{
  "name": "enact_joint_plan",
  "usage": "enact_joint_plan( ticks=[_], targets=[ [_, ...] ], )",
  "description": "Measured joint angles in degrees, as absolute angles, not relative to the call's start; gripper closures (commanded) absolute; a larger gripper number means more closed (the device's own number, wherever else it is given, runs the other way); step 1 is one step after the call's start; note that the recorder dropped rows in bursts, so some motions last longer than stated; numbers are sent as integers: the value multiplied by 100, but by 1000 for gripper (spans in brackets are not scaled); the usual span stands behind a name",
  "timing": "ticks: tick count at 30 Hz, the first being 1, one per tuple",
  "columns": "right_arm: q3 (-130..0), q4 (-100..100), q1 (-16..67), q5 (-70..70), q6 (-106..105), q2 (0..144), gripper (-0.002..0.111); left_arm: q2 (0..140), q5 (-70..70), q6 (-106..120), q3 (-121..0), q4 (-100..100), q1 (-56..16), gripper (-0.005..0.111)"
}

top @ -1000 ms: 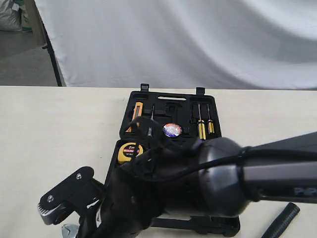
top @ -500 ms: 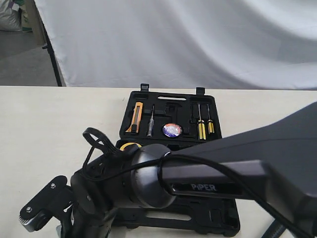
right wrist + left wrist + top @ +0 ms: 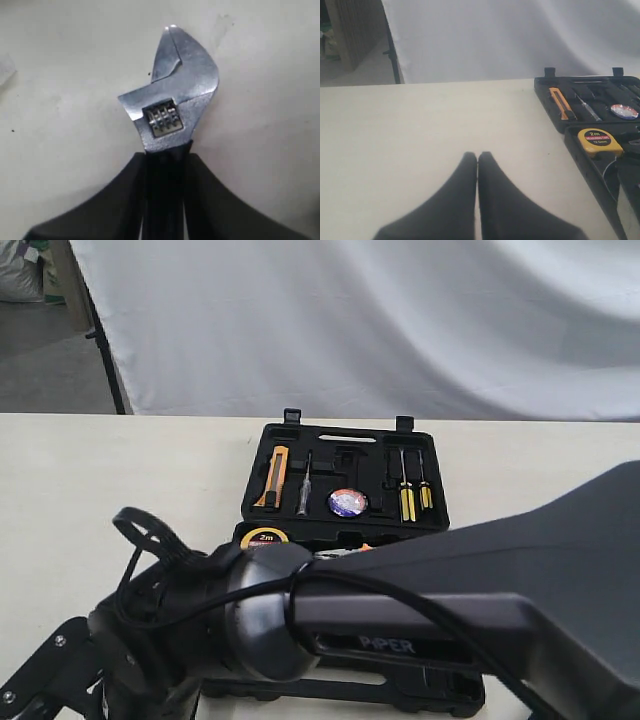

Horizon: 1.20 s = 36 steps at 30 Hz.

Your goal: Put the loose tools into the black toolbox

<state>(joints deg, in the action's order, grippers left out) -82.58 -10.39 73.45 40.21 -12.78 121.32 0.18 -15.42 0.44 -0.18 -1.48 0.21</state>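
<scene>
The silver adjustable wrench [image 3: 170,95] lies over the pale tabletop, and its black handle runs back between the fingers of my right gripper [image 3: 164,157], which is shut on it. In the exterior view the right arm [image 3: 330,630] reaches across to the lower left and hides the wrench. The black toolbox [image 3: 262,440] lies open in the middle, with the blue-purple tape roll [image 3: 347,502] resting in its far half. My left gripper [image 3: 477,156] is shut on nothing, over bare table left of the toolbox [image 3: 580,150]. The hammer is hidden.
A yellow tape measure [image 3: 264,537] sits in the toolbox's near half. An orange utility knife [image 3: 275,475] and yellow-handled screwdrivers [image 3: 408,495] fill recesses in the far half. A white cloth backdrop [image 3: 400,330] hangs behind the table.
The right arm has swung further toward the lower left of the exterior view, its gripper body sinking to the frame corner. It now covers the near half of the toolbox and the hammer handle.
</scene>
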Motion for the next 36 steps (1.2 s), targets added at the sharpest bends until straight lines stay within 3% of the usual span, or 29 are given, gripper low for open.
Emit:
enact_joint_plan(
  ticks=[12, 29, 36],
  targets=[
    [-8382, -505, 7308, 4314, -1278, 11636, 109, 18, -1542, 44, -18, -148, 21, 106],
    [-8382, -366, 5568, 4667, -1855, 11089, 109, 18, -1542, 44, -18, -148, 21, 106],
    [-8277, -814, 5617, 4687, -2098, 11080, 108, 18, -1542, 44, -18, -148, 21, 106]
  ],
)
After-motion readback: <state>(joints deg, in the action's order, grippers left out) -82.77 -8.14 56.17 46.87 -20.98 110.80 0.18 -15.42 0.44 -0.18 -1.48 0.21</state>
